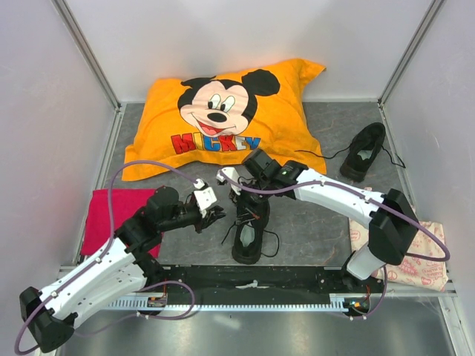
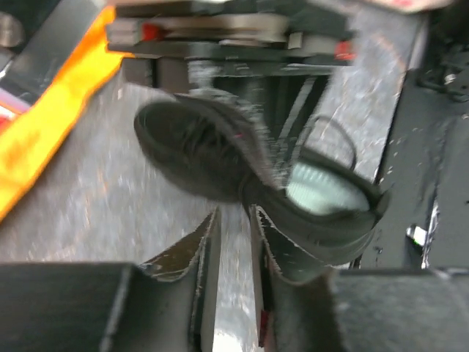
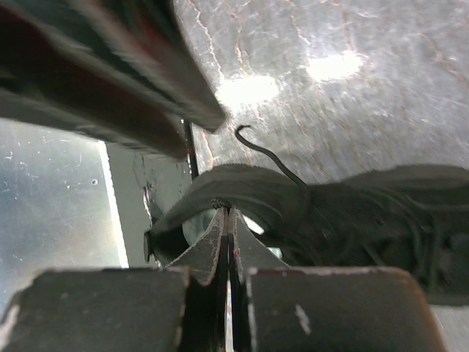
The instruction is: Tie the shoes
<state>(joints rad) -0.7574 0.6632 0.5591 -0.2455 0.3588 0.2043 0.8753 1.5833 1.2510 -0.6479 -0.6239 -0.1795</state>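
Note:
One black shoe point(image 1: 251, 226) lies in the middle of the table, heel toward the arms, its pale insole point(image 2: 326, 191) showing. The second shoe point(image 1: 364, 152) lies at the back right with loose laces. My right gripper point(image 1: 249, 194) hangs over the near shoe's laced part. In the right wrist view it point(image 3: 227, 211) is shut, with a bit of black lace point(image 3: 221, 204) pinched at its tips above the shoe point(image 3: 366, 213). My left gripper point(image 1: 217, 215) is just left of the near shoe. In the left wrist view it point(image 2: 234, 213) is slightly open and empty, close to the shoe's side point(image 2: 212, 150).
An orange Mickey pillow point(image 1: 230, 122) lies at the back. A red cloth point(image 1: 119, 215) lies at the left under my left arm. A patterned white cloth point(image 1: 415, 259) lies at the right front. A black rail point(image 1: 252, 278) runs along the near edge.

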